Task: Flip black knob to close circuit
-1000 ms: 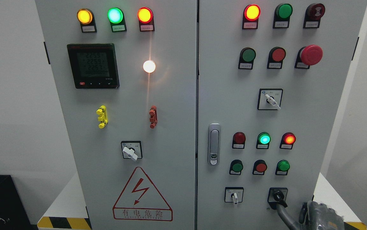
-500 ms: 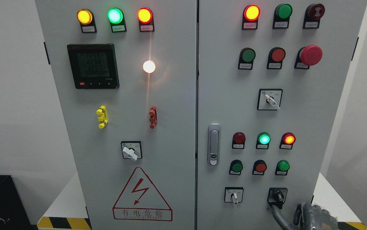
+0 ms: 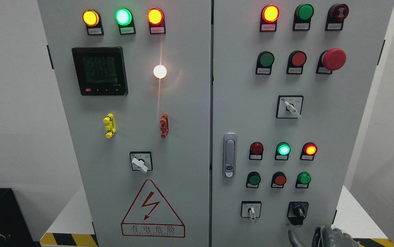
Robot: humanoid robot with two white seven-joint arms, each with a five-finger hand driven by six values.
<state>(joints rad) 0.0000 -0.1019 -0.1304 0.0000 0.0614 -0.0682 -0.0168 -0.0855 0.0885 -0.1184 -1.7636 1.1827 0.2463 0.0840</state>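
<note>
The black knob [image 3: 298, 210] sits on its black square plate at the lower right of the grey cabinet's right door [image 3: 334, 137], its handle pointing roughly downward. Only the top of my right hand [image 3: 327, 236] shows at the bottom edge, below and slightly right of the knob and apart from it. Nothing is in its grasp as far as the view shows. My left arm is out of view.
A white selector switch [image 3: 251, 210] sits just left of the knob. Above are green and red push buttons [image 3: 279, 179] and lit indicator lamps [image 3: 283, 149]. A door latch [image 3: 229, 155] is at the door's left edge. The left door carries a meter [image 3: 99, 70] and a warning triangle [image 3: 152, 209].
My right hand has dropped down and away from the black knob, which it was touching one second ago. It now shows only at the bottom edge. The knob's handle stands a little more upright.
</note>
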